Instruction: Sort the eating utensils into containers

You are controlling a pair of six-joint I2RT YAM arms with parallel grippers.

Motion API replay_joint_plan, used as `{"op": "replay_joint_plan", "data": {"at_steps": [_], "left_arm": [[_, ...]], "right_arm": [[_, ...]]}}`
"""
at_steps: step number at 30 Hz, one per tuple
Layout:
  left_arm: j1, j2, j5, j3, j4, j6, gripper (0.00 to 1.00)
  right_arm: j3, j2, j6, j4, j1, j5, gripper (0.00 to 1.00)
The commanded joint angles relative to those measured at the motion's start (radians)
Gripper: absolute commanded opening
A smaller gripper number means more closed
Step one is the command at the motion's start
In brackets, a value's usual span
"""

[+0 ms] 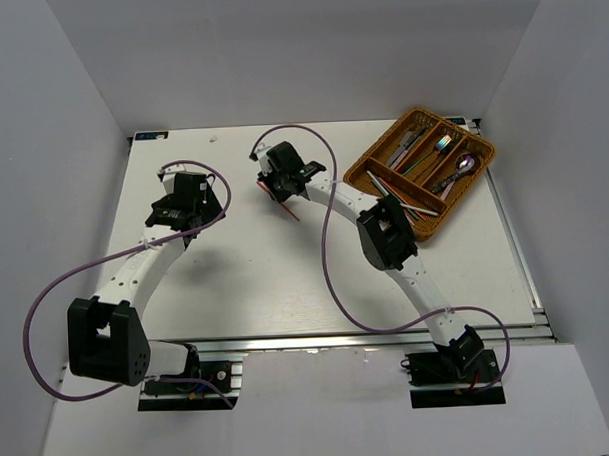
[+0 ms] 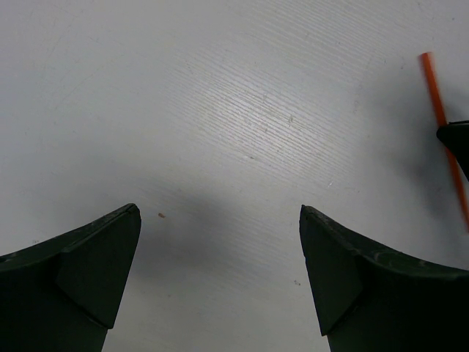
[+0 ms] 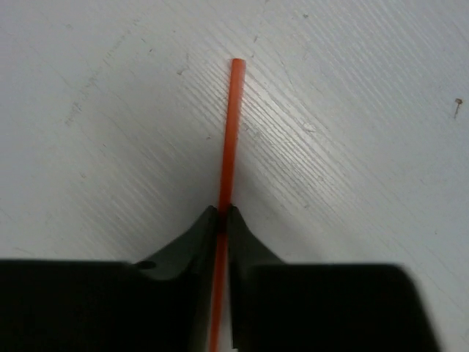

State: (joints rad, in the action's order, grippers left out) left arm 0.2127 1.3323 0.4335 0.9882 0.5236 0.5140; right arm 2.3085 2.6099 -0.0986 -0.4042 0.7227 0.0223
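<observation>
Top view, right claw (image 1: 281,189): down on the tabletop (image 1: 236,280), well to the left of the wicker tray (image 1: 382,141), nipped shut on a red chopstick (image 1: 290,208).
Top view, left claw (image 1: 179,207): farther from the tray again, spread wide, holding nothing.
Top view, utensils (image 1: 437,155): many lying in the tray's long sections; exact compartments too small to tell.
Left wrist view, left claw (image 2: 218,216): jaws wide apart over bare tabletop; red chopstick (image 2: 440,117) on the tray side, well apart from both fingers.
Right wrist view, grip: fingertips (image 3: 205,224) pinched on the thin shaft of the red chopstick (image 3: 233,125), seemingly flat on the tabletop, one long end jutting ahead of the tips.
Risk, swing: likely pivot or droop of the free end on lifting, caused by so small a contact on a round, slick shaft.
Risk, slip: possible squirt out of the tips, caused by a pinch at the very fingertip edges.
Risk, delivery: possible snag on the tray rim or landing across a divider, caused by a tilted stick arriving askew.
</observation>
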Motion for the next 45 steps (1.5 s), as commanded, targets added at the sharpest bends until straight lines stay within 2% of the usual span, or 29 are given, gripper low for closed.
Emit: {"op": "replay_joint_plan", "data": {"at_steps": [1,3,8,13,14,16,17,19,20,27,31,34,39,41,42,43,45], "left_arm": [[0.005,-0.048,0.001,0.018,0.001,-0.006,0.98],[0.005,-0.050,-0.001,0.018,0.001,-0.008,0.98],[0.005,-0.061,0.010,0.018,0.003,-0.009,0.98],[0.005,-0.062,0.013,0.017,0.003,-0.011,0.98],[0.005,-0.062,0.016,0.018,0.003,-0.011,0.98],[0.007,-0.065,0.016,0.017,0.003,-0.011,0.98],[0.005,-0.067,0.016,0.017,0.001,-0.011,0.98],[0.005,-0.071,0.014,0.017,0.000,-0.011,0.98],[0.005,-0.071,0.013,0.015,0.000,-0.011,0.98],[0.005,-0.071,-0.019,0.012,-0.011,-0.006,0.98],[0.007,-0.064,-0.035,0.009,-0.016,-0.005,0.98],[0.005,-0.064,-0.038,0.007,-0.017,-0.005,0.98],[0.005,-0.061,-0.030,0.006,-0.019,-0.006,0.98],[0.005,-0.059,-0.029,0.006,-0.019,-0.006,0.98],[0.005,-0.059,-0.027,0.004,-0.019,-0.006,0.98],[0.007,-0.061,-0.027,0.004,-0.019,-0.006,0.98],[0.007,-0.059,-0.024,0.003,-0.019,-0.006,0.98]], "right_arm": [[0.006,0.026,-0.009,-0.122,0.004,-0.012,0.06],[-0.021,0.010,-0.007,-0.122,0.006,-0.002,0.00],[-0.090,-0.056,0.010,-0.087,0.004,0.045,0.00],[-0.309,-0.302,0.022,0.161,-0.029,0.218,0.00],[-0.329,-0.338,0.011,0.183,-0.040,0.294,0.00],[-0.359,-0.422,-0.003,0.206,-0.095,0.352,0.00],[-0.371,-0.447,-0.045,0.188,-0.118,0.437,0.00],[-0.391,-0.514,-0.116,0.138,-0.187,0.473,0.00],[-0.440,-0.569,-0.192,0.095,-0.209,0.470,0.00],[-0.788,-0.802,-0.389,0.068,-0.449,0.277,0.00],[-0.909,-0.881,-0.379,0.122,-0.546,0.266,0.00],[-0.990,-0.922,-0.372,0.169,-0.571,0.294,0.00],[-1.011,-0.901,-0.371,0.150,-0.580,0.282,0.00],[-1.008,-0.889,-0.359,0.137,-0.582,0.248,0.25],[-1.006,-0.889,-0.355,0.136,-0.580,0.237,0.46],[-1.002,-0.890,-0.351,0.127,-0.582,0.226,0.89],[-0.985,-0.910,-0.340,0.120,-0.582,0.215,0.89]]}}
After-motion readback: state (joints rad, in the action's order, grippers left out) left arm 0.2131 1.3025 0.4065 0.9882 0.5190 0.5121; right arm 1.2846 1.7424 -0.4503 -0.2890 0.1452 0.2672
